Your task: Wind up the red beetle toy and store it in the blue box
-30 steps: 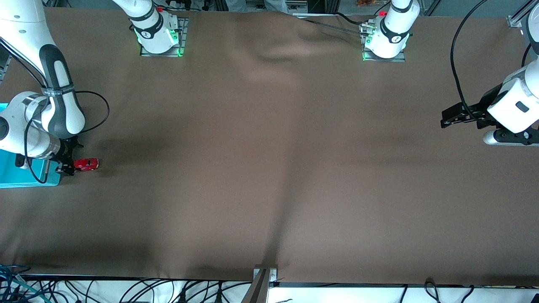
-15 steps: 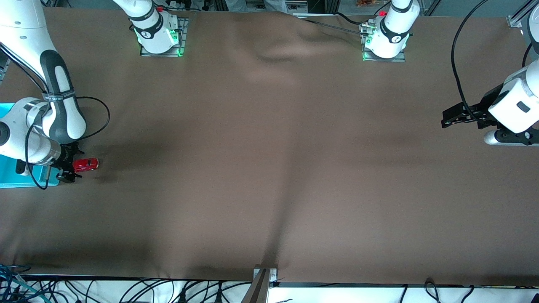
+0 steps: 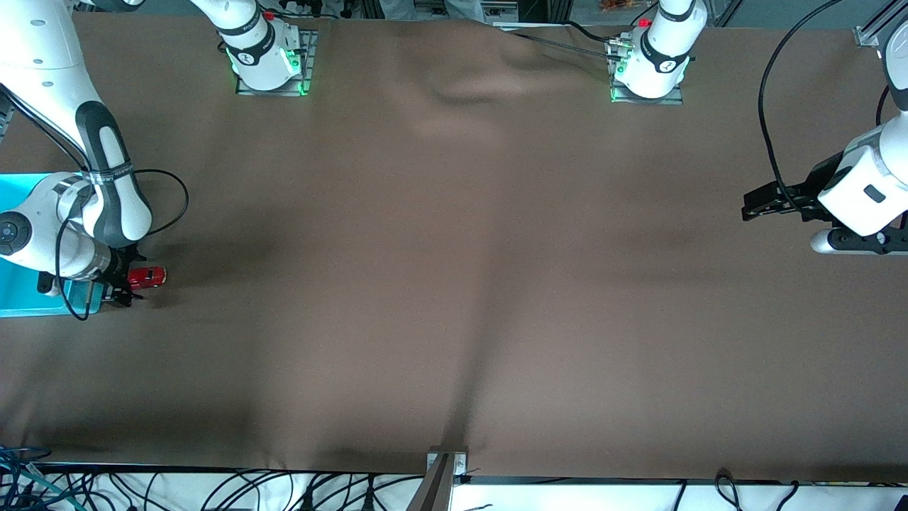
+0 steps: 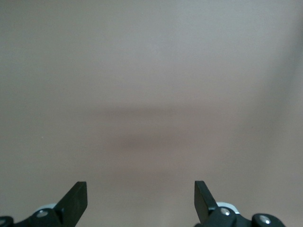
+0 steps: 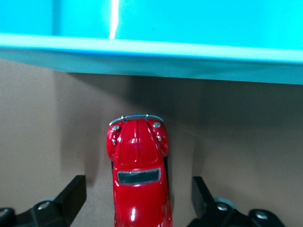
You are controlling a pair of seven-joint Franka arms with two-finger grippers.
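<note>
front: high, faces bases | wrists: close, downward | shared: red beetle toy, right wrist

Brown cloth covers whole table, with soft folds near its middle and wrinkles toward bases' edge. Metal bracket sits at cloth's edge nearest front camera. Black cables lie on white floor just beside that edge. Light even, shadows faint.

Brown-clothed table carries red beetle toy beside blue box.
</note>
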